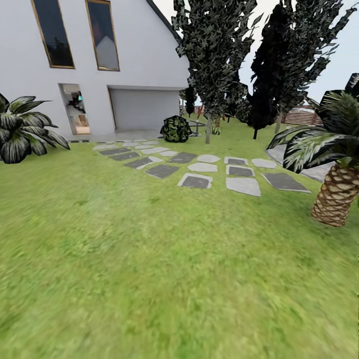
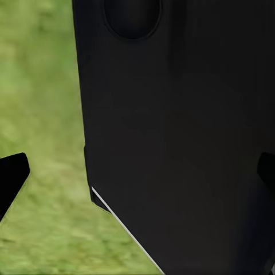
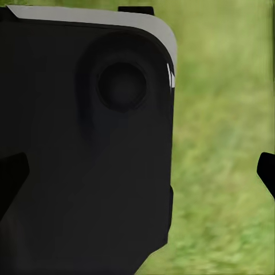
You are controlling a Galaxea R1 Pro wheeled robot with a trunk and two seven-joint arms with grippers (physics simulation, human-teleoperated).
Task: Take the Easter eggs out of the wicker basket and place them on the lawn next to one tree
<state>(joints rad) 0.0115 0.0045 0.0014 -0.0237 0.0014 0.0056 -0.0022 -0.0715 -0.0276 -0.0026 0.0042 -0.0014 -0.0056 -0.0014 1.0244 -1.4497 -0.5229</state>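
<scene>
Many paving slabs (image 1: 199, 172) cross the lawn (image 1: 149, 259) toward a house (image 1: 89, 65).

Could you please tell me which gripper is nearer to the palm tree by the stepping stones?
Right, probably. The palm tree stands ahead on the robot's right; the right gripper and left gripper both hang open beside the dark body, over the lawn.

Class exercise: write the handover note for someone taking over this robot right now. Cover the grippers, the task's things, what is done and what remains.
Left gripper: fingertips wide apart, empty. Right gripper: the same, open and empty.
Ahead: lawn, a stepping-stone path, the house, a palm at right, a thin-trunked tree beyond the stones.
Done: nothing can be confirmed from here.
Left: find the basket, take out all three eggs, set them by one tree.
</scene>
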